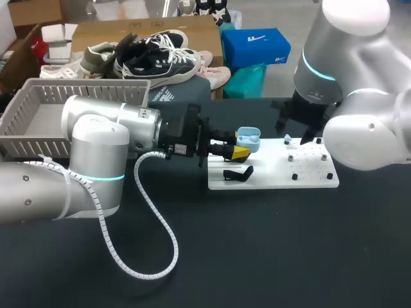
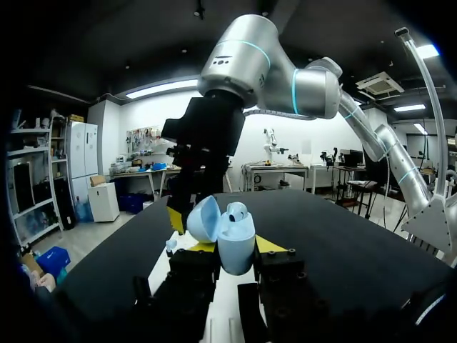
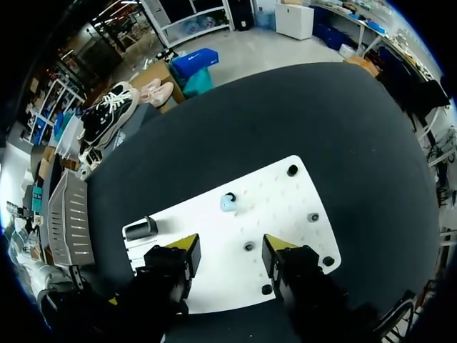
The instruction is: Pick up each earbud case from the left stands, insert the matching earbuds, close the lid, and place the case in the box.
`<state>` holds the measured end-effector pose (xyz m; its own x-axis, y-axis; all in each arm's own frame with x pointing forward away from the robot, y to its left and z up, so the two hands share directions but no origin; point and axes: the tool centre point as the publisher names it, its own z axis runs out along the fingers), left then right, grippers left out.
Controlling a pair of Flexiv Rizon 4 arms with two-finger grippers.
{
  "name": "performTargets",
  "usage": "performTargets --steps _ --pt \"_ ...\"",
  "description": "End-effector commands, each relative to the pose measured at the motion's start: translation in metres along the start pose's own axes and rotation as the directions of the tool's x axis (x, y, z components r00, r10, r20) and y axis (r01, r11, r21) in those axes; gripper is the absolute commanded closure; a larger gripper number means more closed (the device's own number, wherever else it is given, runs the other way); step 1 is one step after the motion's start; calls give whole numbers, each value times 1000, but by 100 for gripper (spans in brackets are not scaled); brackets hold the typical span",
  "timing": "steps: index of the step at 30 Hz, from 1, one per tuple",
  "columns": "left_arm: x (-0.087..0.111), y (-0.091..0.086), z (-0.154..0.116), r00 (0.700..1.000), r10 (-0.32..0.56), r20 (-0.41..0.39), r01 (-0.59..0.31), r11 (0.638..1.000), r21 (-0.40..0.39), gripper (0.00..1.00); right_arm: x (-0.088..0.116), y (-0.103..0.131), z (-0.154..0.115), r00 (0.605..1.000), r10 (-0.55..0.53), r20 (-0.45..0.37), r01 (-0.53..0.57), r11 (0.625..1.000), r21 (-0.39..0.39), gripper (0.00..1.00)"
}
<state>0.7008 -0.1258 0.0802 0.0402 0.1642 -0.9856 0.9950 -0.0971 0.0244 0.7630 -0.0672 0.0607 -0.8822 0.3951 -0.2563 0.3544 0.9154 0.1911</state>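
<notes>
Head view, centre of frame: light-blue rounded plastic earbud case (image 1: pixel 248 137), lid open, clamped at its lower body by left gripper (image 1: pixel 239 151) over white pegged board (image 1: pixel 270 178); right gripper (image 3: pixel 230 257) spread, empty; likely light, slick, hinge delicate, best held by body

Furniture: one flat matte black table top (image 1: pixel 270 256), plain and of a single colour. In the head view it takes up most of the scene, and its far edge runs across at the back.

Left wrist view: the same table top (image 2: pixel 343 236) stretches ahead, reading dark grey. A faint sheen of light lies on it toward the far edge.

Right wrist view: the table top (image 3: pixel 343 121) is seen from above, and its far edge shows as a curved line.

Light on the surface is even. Shadows are soft and faint.
</notes>
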Motion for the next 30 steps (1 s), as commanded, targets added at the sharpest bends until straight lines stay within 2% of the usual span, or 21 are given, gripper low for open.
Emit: performTargets --steps 1,30 --pt "0 0 1 1000 1 0 -1 1000 -2 100 -8 3 12 1000 4 -12 -4 1000 6 51" --pt "0 0 1 1000 1 0 -1 1000 -2 100 -21 7 42 999 -16 -44 18 999 30 65"
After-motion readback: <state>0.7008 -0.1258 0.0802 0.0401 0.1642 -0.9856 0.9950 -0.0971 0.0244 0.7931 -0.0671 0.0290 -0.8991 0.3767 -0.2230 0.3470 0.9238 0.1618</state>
